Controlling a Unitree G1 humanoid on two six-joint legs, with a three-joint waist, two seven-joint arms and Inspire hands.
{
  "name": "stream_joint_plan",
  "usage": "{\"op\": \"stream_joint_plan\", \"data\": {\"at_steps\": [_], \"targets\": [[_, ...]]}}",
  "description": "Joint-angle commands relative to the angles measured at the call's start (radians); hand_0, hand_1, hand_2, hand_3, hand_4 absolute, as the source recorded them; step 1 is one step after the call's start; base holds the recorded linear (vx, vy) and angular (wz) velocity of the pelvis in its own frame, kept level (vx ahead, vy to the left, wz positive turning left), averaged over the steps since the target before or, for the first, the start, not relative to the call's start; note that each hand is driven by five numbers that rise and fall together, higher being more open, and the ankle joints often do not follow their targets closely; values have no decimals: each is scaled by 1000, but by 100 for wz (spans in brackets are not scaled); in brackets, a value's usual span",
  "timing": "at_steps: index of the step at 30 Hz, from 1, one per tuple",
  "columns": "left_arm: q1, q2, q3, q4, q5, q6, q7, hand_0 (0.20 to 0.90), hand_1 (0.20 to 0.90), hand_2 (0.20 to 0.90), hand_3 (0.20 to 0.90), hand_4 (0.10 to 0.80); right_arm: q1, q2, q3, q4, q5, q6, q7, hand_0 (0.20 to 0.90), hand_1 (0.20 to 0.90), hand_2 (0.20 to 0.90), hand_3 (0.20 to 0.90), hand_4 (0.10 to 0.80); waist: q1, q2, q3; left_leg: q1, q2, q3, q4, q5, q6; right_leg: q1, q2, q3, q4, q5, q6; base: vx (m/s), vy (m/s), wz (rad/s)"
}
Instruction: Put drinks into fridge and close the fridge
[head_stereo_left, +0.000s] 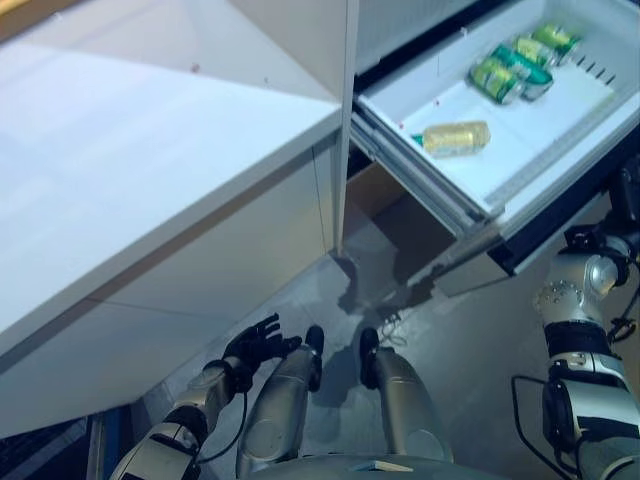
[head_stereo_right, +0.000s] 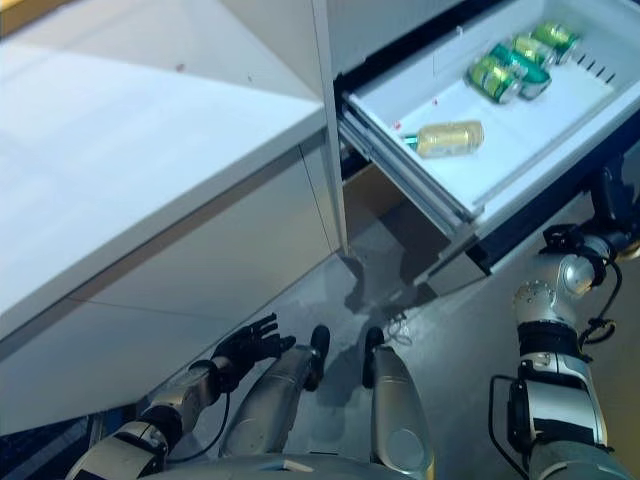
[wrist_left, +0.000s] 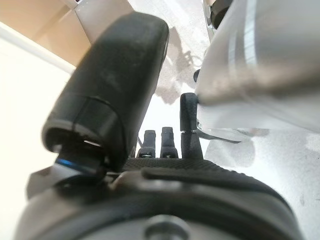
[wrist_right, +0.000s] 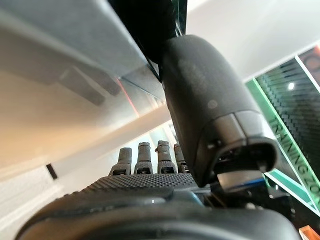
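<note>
The fridge drawer stands pulled out at the upper right, its white inside showing. Four green cans lie side by side at its far end, and a pale yellow bottle lies on its side nearer the front. My right hand is at the outside of the drawer's front at the far right; in the right wrist view its fingers stand beside the drawer's glossy front and hold nothing. My left hand hangs low at the bottom left, open and empty.
A broad white counter with cabinet fronts below fills the left and middle. Beneath the open drawer is a dark brown recess. Grey floor lies between cabinet and drawer.
</note>
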Motion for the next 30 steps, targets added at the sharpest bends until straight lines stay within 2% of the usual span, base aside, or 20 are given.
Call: {"op": "stream_joint_plan", "data": {"at_steps": [1, 9, 16, 18, 25, 30], "targets": [[148, -40, -43, 29, -3, 30, 0, 900, 900, 900, 900, 800, -85, -81, 97, -91, -106, 12, 166, 900, 900, 900, 900, 800, 33, 4, -40, 22, -26, -11, 49, -121, 70, 78, 6, -12, -68, 49, -24, -23, 50, -8], [175, -32, -42, 47, -28, 9, -17, 900, 900, 900, 900, 800, -241, -82, 207, -79, -126, 76, 339, 900, 900, 900, 900, 800, 76, 34, -31, 48, -38, -51, -32, -64, 50, 93, -7, -35, -83, 47, -20, 3, 54, -2], [179, -19, -43, 52, -22, 8, -33, 900, 900, 900, 900, 800, -368, -98, 300, -10, -176, 128, 367, 900, 900, 900, 900, 800, 126, 49, -23, 73, -51, -101, -81, -34, 40, 119, -27, -81, -83, 34, -20, 26, 13, 17], [180, -8, -50, 55, -6, 10, -50, 900, 900, 900, 900, 800, -416, -116, 339, 41, -188, 194, 390, 900, 900, 900, 900, 800, 152, 53, -29, 89, -55, -131, -109, -21, 34, 139, -35, -108, -92, 28, -22, 96, -19, 27], [202, 10, -69, 51, 20, -4, -78, 900, 900, 900, 900, 800, -476, -163, 401, 125, -217, 233, 377, 900, 900, 900, 900, 800, 196, 59, -37, 134, -53, -185, -175, 6, 24, 197, -49, -162, -134, 23, -23, 66, -9, 40], [210, 21, -74, 58, 47, -5, -83, 900, 900, 900, 900, 800, -482, -162, 385, 135, -230, 202, 281, 900, 900, 900, 900, 800, 219, 52, -48, 171, -57, -217, -196, 4, 23, 245, -57, -182, -165, 20, -21, 88, -21, 36]]}}
